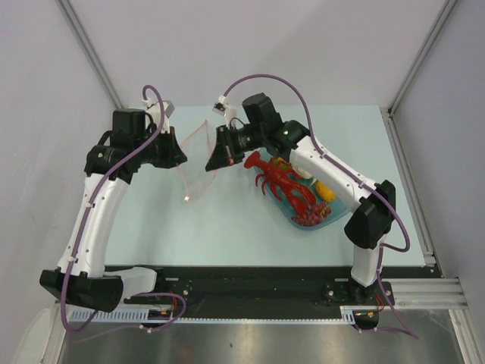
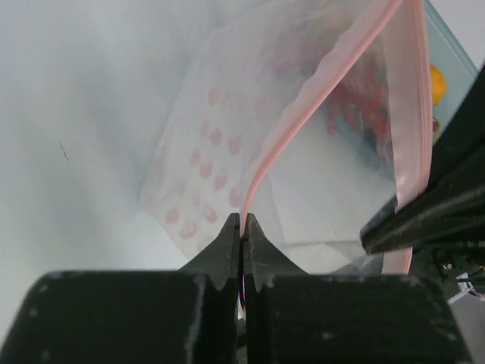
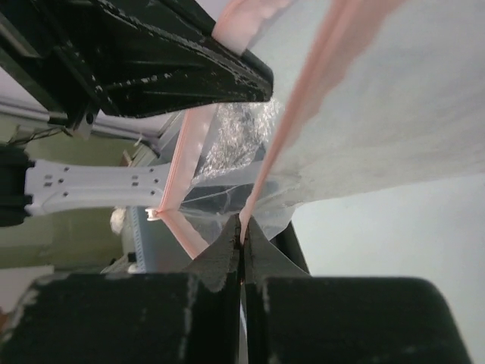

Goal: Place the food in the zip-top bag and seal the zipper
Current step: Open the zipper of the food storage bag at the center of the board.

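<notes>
Pink-red plastic sits pinched in both of my claws. My left claw (image 2: 242,227) is closed tight on the zipper (image 2: 303,98) strip along one lip of the zip-top bag (image 2: 216,152), the tips meeting with only that thin edge between them. My right claw (image 3: 242,231) is clamped the same way on the opposite lip, so the mouth gapes between the two.

From above, the bag hangs between my claws near the middle of the pale surface (image 1: 151,227), its loose corner pointing toward my bases. I cannot tell whether that corner touches the surface.

The food is outside the bag. The red lobster (image 1: 284,182) lies in the blue bowl (image 1: 331,214) just to the right, beneath my right arm, with a yellow fruit (image 1: 324,189) and a dark red clump (image 1: 307,218) beside it.
</notes>
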Controlling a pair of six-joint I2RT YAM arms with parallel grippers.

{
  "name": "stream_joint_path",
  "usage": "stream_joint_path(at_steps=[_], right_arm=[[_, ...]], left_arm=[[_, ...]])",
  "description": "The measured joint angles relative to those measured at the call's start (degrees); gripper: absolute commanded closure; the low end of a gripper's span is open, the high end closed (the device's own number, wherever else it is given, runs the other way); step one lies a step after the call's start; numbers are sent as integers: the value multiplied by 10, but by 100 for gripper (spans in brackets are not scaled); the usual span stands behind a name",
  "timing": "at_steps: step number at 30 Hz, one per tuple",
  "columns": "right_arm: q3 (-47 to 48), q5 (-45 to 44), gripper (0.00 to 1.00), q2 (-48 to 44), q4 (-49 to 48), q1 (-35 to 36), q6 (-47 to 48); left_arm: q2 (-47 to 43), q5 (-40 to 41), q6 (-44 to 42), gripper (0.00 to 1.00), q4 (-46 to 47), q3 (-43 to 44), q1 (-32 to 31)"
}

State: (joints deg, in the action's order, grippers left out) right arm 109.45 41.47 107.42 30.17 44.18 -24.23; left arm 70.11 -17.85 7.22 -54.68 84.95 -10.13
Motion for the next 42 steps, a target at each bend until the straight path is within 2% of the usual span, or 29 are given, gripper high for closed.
stream_joint_path(at_steps=[3, 8, 12, 17, 22, 25, 26, 27, 30, 31, 34, 38, 42], right_arm=[[23, 57, 100, 11, 25, -32, 10], [88, 137, 100, 50, 85, -92, 43], [149, 186, 100, 99, 132, -93, 80], [166, 189, 100, 147, 191, -87, 148], [158, 132, 100, 176, 271, -117, 251], [139, 88, 90, 172, 305, -132, 308], [125, 71, 81, 167, 313, -136, 326], [114, 59, 78, 161, 321, -137, 341], [89, 23, 54, 144, 335, -132, 376], [87, 14, 35, 139, 338, -131, 384], [87, -8, 19, 121, 341, -128, 402], [83, -20, 17, 80, 342, -147, 413], [27, -20, 16, 3, 330, -206, 415]], left_arm=[[0, -10, 0, 100, -29, 31, 0], [-38, -81, 3, 100, -65, 58, -1], [-73, -100, 9, 100, -94, 58, -2], [-52, -93, 23, 100, -98, 55, -2], [11, -88, 24, 100, -72, 6, -2], [68, -93, 24, 100, -57, -27, -1], [83, -96, 27, 100, -49, -38, -1], [92, -98, 30, 100, -38, -49, -1], [90, -108, 45, 100, -4, -77, -1], [88, -112, 50, 100, 9, -84, -1], [80, -125, 64, 100, 47, -102, -1], [69, -160, 78, 100, 101, -134, 0], [61, -188, 94, 100, 139, -161, 0]])
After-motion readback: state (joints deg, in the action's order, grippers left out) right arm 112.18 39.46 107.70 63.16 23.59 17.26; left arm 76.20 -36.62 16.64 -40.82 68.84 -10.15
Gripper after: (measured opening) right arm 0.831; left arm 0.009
